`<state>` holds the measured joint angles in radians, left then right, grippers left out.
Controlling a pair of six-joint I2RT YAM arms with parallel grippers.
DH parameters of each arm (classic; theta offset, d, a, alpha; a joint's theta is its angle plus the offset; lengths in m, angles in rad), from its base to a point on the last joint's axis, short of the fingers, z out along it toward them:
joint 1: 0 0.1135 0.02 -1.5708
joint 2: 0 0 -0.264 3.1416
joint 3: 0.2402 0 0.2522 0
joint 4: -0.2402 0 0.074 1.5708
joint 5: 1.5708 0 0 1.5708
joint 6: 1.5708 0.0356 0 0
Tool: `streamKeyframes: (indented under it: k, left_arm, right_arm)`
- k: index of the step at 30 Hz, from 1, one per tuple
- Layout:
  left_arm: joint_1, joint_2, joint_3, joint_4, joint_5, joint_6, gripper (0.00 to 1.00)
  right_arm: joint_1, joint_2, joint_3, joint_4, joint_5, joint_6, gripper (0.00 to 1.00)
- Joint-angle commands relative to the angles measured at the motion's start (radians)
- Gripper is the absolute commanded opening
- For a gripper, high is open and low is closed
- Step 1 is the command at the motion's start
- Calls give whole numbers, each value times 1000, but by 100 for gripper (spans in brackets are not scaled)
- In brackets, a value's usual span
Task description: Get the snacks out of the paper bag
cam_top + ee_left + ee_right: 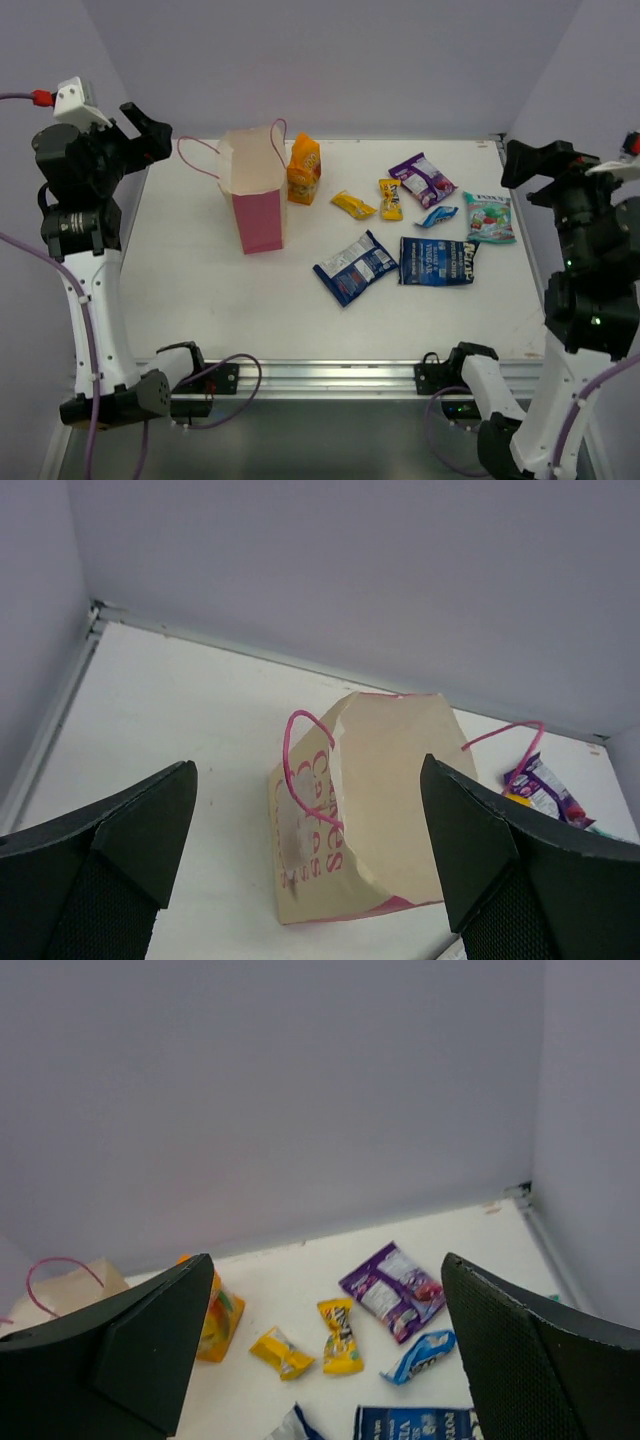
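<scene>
The paper bag [255,190] stands upright at the back left of the table, mouth open, pink handles out to both sides; it also shows in the left wrist view [365,810]. All snacks lie outside it: an orange pouch [304,168] beside the bag, two yellow packets [353,205] [390,199], a purple one [422,179], a tiny blue one [437,216], a teal-white one [489,217] and two dark blue ones [356,266] [438,261]. My left gripper [148,128] is open and empty, raised left of the bag. My right gripper [532,160] is open and empty, raised at the right.
The white table [200,290] is walled by lilac panels at the back and sides, with a metal rail along its near edge [320,375]. The right wrist view shows the purple packet [392,1290], both yellow packets [281,1352] [340,1335] and the orange pouch [215,1320].
</scene>
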<state>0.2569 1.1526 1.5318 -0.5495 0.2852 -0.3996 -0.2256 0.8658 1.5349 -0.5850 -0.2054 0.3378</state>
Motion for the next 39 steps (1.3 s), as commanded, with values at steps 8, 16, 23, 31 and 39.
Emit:
streamKeyframes:
  k: [8,16,23,31,39]
  left_arm:
    - [-209,-159,218,-205,-309,205,100]
    - [-295,-214,327,-288,-400,219,100]
    - [-332,-251,341,-294,-446,219,100]
    - [-355,-277,291,-279,-466,225,100]
    - [-355,-269,251,-264,-431,216,100]
  right_arm:
    - [144,-188,166,-87,253,-172,99]
    - [250,-338,113,-9,314,-237,99]
    - [281,-376,65,27,327,-256,99]
    - [285,-378,44,39,301,-247,99]
    - [285,-386,8,53,302,-247,99]
